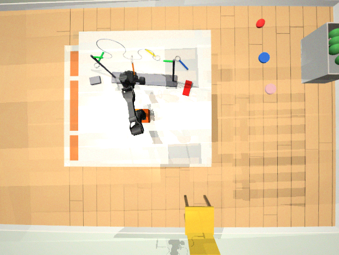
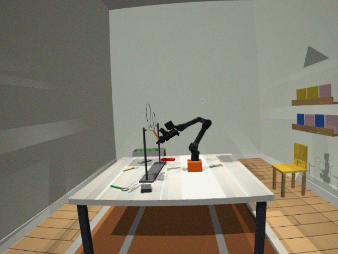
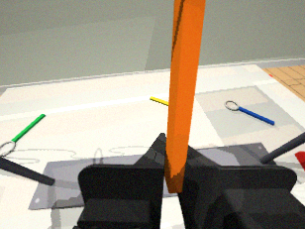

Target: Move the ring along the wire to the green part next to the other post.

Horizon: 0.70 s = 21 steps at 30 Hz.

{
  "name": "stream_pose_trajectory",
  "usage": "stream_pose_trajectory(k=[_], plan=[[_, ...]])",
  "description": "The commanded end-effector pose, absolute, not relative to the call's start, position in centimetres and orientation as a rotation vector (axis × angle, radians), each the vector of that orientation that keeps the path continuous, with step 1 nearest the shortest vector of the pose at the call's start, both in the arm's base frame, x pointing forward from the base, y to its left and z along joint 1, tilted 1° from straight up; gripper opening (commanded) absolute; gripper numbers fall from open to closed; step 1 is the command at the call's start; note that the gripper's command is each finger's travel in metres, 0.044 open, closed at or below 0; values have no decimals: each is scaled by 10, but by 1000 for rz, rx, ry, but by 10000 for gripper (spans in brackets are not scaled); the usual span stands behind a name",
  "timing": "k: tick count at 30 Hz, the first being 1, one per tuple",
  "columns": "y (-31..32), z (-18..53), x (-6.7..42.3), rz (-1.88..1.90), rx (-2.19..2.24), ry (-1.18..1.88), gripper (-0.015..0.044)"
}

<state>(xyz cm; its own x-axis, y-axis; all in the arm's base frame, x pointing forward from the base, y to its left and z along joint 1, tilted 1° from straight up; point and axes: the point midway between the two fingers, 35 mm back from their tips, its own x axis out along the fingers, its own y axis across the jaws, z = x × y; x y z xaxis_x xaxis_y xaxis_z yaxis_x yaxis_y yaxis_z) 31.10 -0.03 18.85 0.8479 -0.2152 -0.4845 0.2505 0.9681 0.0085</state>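
The ring (image 1: pixel 132 58) (image 2: pixel 153 130) with the orange handle (image 1: pixel 133 67) (image 2: pixel 155 134) (image 3: pixel 184 98) sits partway along the thin grey wire (image 1: pixel 107 39) (image 2: pixel 148 109), between the two posts. My gripper (image 1: pixel 133 73) (image 2: pixel 158 141) (image 3: pixel 165 137) is shut on the lower end of the handle, which points up and away from the fingers. The left post (image 1: pixel 102 67) (image 2: pixel 144 152) and the right post (image 1: pixel 173 69) (image 2: pixel 158 141) stand on a grey base plate (image 1: pixel 156 79) (image 2: pixel 152 171) (image 3: pixel 74 177). Green wire parts (image 1: pixel 95 57) (image 1: pixel 167 61) sit at the post tops. I cannot tell whether the ring touches the wire.
Loose rings with a green handle (image 2: pixel 117 187) (image 3: pixel 27 128), a yellow handle (image 1: pixel 150 52) (image 3: pixel 159 100) and a blue handle (image 1: pixel 182 64) (image 3: pixel 250 114) lie on the table. A grey block (image 1: pixel 94 80) (image 2: pixel 146 187) and a red block (image 1: pixel 187 87) (image 2: pixel 167 159) lie near the base plate.
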Motion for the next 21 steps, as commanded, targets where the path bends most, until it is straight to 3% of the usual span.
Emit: stream_pose_trajectory(k=[1, 21], plan=[[6, 190, 313, -242, 104, 501, -150], [68, 207, 322, -141, 471, 484, -150]])
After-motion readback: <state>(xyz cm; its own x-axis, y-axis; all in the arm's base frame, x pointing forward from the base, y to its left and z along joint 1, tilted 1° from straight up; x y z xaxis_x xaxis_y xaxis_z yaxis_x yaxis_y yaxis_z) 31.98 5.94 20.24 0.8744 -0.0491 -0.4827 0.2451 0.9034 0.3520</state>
